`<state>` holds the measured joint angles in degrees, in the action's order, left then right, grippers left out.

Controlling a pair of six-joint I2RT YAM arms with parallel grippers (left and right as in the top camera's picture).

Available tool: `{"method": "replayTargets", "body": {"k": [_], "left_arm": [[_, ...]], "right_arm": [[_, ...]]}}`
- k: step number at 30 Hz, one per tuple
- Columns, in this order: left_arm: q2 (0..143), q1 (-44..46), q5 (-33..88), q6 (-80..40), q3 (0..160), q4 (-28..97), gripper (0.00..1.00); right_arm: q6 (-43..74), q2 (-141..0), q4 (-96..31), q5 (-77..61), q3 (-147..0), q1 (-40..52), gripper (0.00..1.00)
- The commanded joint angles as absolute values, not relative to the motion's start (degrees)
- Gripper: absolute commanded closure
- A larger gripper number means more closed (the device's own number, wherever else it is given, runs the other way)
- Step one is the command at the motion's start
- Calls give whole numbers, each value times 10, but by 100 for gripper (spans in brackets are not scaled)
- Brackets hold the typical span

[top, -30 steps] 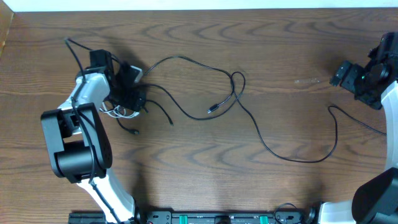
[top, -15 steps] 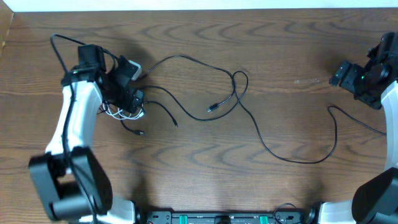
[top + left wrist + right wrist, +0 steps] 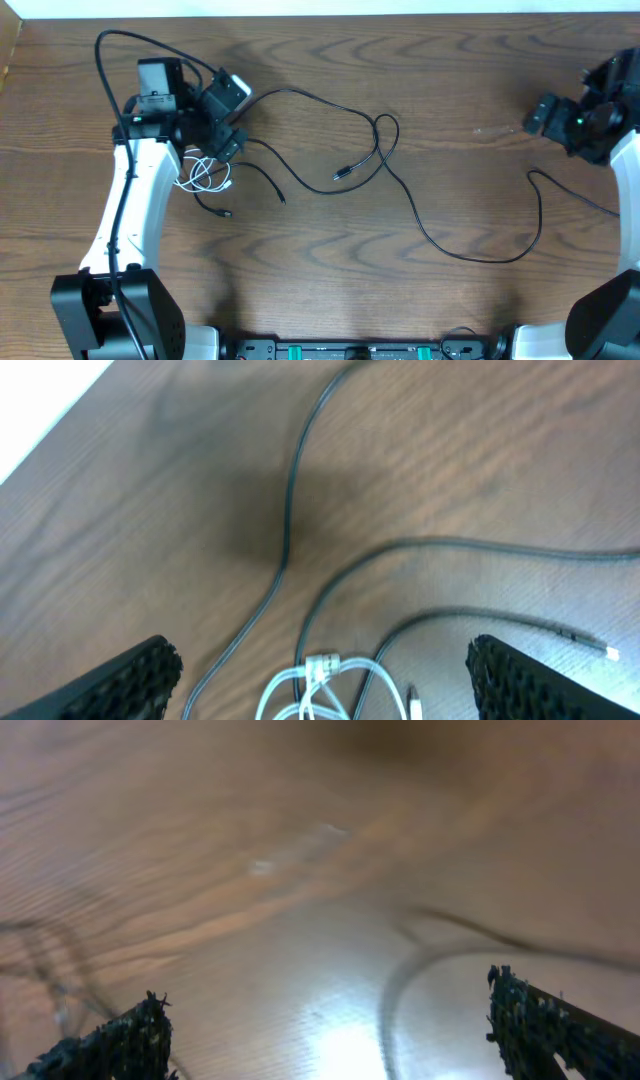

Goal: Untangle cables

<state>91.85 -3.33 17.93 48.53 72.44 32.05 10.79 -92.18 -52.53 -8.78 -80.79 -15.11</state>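
My left gripper [image 3: 228, 122] hovers open at the table's far left, just beyond a small coil of white cord [image 3: 205, 178]. In the left wrist view that white cord [image 3: 325, 666] lies below and between the wide-apart fingers [image 3: 145, 675], untouched. Thin black cables [image 3: 290, 510] run past it. A long black cable [image 3: 440, 240] goes from the left gripper through a loop [image 3: 385, 130] to the right. A plug end [image 3: 340, 175] lies mid-table. My right gripper [image 3: 553, 117] is open at the far right, holding nothing. Blurred black cable [image 3: 400, 985] shows under it.
Short black cord ends [image 3: 222, 212] lie on the wood near the white coil. The left arm's own thicker black cable [image 3: 100, 55] arcs over the back left corner. The table's far edge [image 3: 320, 14] runs close behind both grippers.
The left arm swung up toward the far edge, its gripper coming off the white coil, which now lies uncovered. The right gripper shifted only slightly.
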Motion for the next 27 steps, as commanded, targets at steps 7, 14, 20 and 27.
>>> {"method": "replayTargets", "body": {"k": [7, 14, 20, 27], "left_arm": [[925, -28, 189, 348, 722, 336, 8], [925, -28, 188, 348, 722, 359, 8], [925, -28, 188, 348, 722, 359, 8], [925, -28, 188, 348, 722, 358, 8]], "right_arm": [[-60, -915, -362, -206, -814, -5, 1], [125, -961, -362, -55, -814, 59, 1], [148, -1037, -392, -56, -814, 56, 1], [100, -1114, -395, -194, -814, 79, 1]]}}
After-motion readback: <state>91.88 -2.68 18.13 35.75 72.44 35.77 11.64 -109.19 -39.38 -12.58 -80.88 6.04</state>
